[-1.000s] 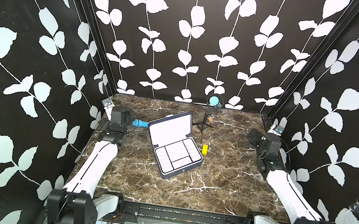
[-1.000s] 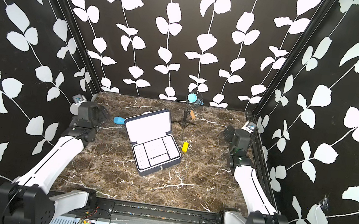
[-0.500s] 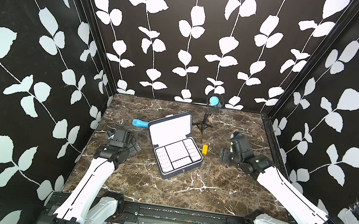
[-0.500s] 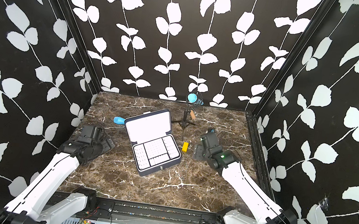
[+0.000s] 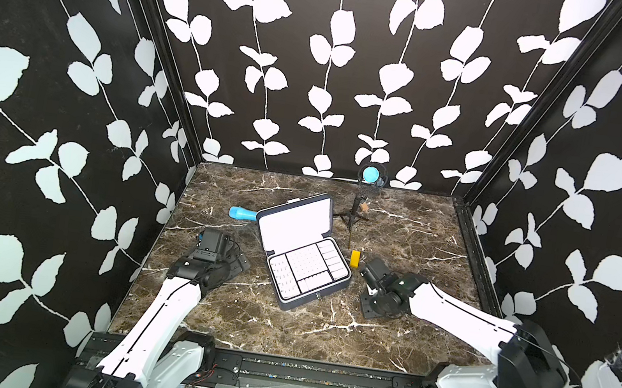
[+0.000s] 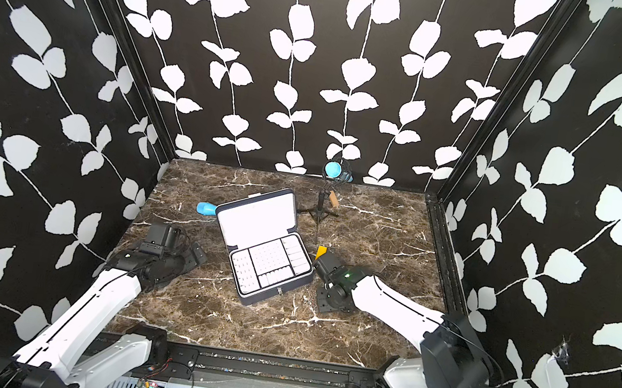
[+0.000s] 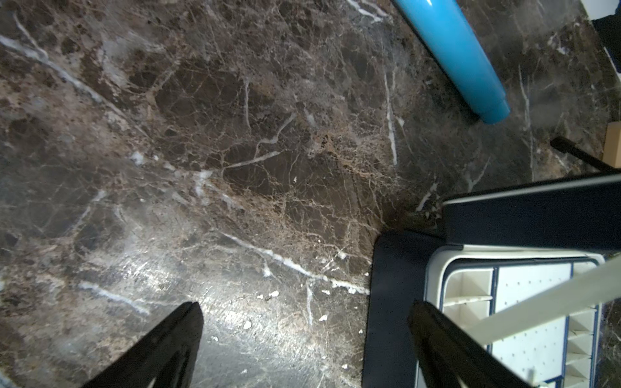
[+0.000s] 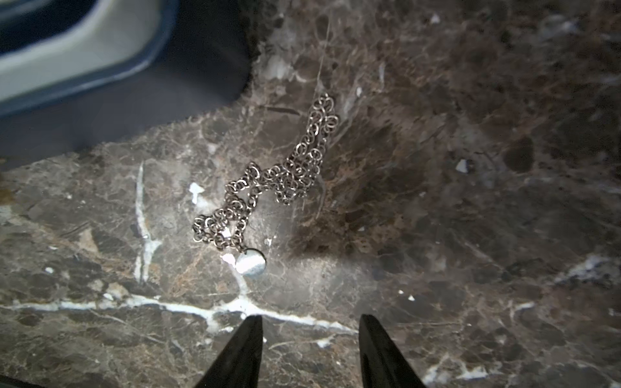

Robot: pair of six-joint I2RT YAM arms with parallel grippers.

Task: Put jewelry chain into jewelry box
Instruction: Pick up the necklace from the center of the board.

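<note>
The jewelry box (image 5: 302,251) (image 6: 265,248) lies open at the table's middle, its white-lined lid up and its compartmented tray showing. The jewelry chain (image 8: 268,178) is a silvery heap with a round disc, lying on the marble just off the box's corner (image 8: 134,100). My right gripper (image 8: 311,317) (image 5: 365,308) hovers to the right of the box. Its jaws stand partly apart with nothing between them, and the tips stop short of the chain. My left gripper (image 7: 305,312) (image 5: 236,265) is wide open and empty at the box's left side (image 7: 396,285).
A blue cylinder (image 5: 243,214) (image 7: 453,57) lies behind the box on the left. A small yellow block (image 5: 355,258) stands by the box's right side, just beyond my right wrist. A little black tripod (image 5: 353,217) and a blue round object (image 5: 371,174) stand at the back wall.
Both arms came forward from the back corners to either side of the box. The right gripper's jaws have narrowed; the left gripper stayed wide open.
</note>
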